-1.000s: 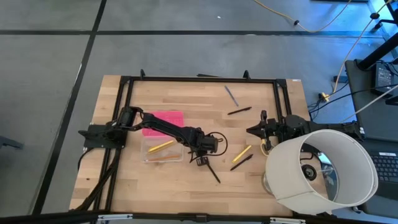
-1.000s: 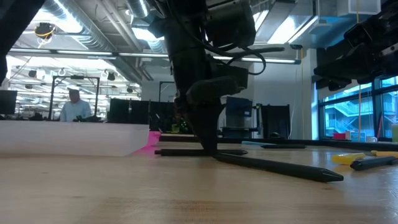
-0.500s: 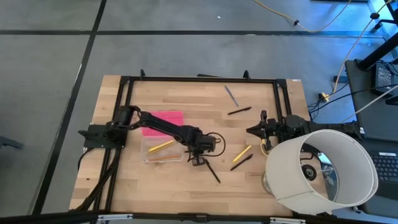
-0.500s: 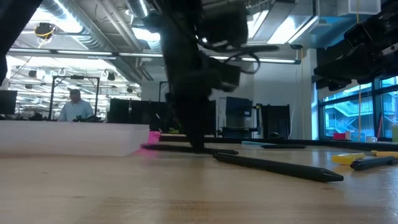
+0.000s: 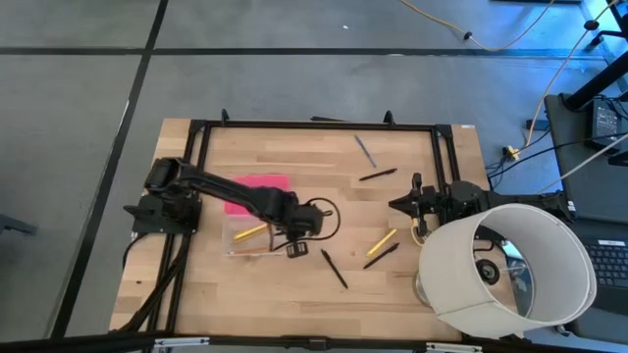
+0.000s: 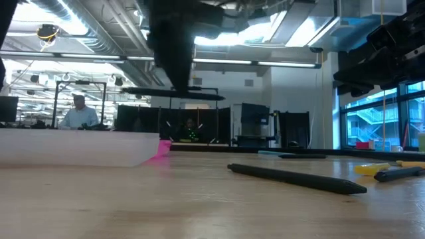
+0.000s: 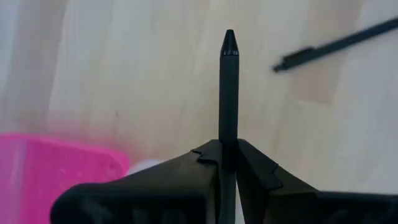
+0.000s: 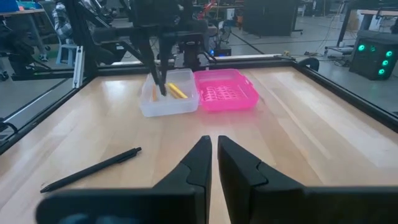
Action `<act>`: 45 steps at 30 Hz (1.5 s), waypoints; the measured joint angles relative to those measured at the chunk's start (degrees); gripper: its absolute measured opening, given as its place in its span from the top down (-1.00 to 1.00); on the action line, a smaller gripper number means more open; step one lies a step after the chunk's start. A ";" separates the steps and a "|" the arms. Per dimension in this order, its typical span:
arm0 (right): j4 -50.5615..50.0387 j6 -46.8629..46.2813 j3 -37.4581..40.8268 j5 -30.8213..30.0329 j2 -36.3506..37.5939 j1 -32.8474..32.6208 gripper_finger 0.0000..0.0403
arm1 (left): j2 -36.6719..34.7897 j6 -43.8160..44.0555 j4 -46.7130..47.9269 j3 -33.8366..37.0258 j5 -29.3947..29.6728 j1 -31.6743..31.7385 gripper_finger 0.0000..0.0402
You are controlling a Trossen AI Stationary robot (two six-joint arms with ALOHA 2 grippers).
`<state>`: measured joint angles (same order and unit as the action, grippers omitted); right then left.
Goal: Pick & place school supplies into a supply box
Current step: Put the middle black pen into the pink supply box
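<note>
Above the wooden surface [image 5: 294, 294] my left gripper [image 5: 292, 248] hangs clamped on a black pen [image 7: 228, 93] just off the supply box [image 5: 255, 235] corner — the pen lies level, so I'd carry it over the open tray; right gripper [image 8: 213, 158] waits closed, well apart.

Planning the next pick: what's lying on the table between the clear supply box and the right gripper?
In the high view, between supply box and right gripper lie a black pen, a yellow pencil and another black pen.
</note>
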<state>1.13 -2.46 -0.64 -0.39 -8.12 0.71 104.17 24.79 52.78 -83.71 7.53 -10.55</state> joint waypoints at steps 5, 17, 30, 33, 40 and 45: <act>0.00 0.23 0.00 -0.02 0.00 0.02 0.83 | -6.37 6.49 -2.08 9.25 0.29 -2.41 0.90; 1.07 1.40 0.00 -6.25 0.00 0.00 0.83 | -19.10 16.03 -12.75 33.38 -0.06 -3.47 0.90; 1.18 1.39 0.00 -7.54 0.00 0.00 0.83 | -19.09 16.66 -22.65 40.75 -3.05 -3.45 0.89; 1.18 1.32 0.00 -7.54 0.00 0.00 0.83 | -19.09 16.64 -22.75 40.75 -3.02 -3.45 0.83; 1.18 1.27 0.00 -7.58 0.00 0.00 0.83 | -19.09 16.66 -22.71 40.75 -2.94 -3.45 0.58; 1.18 1.27 0.00 -7.60 0.00 0.00 0.83 | -19.15 16.52 -22.56 40.05 -3.03 -3.29 0.46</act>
<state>2.31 -1.19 -0.64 -7.99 -8.12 0.71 85.02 41.31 30.22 -43.66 4.50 -13.84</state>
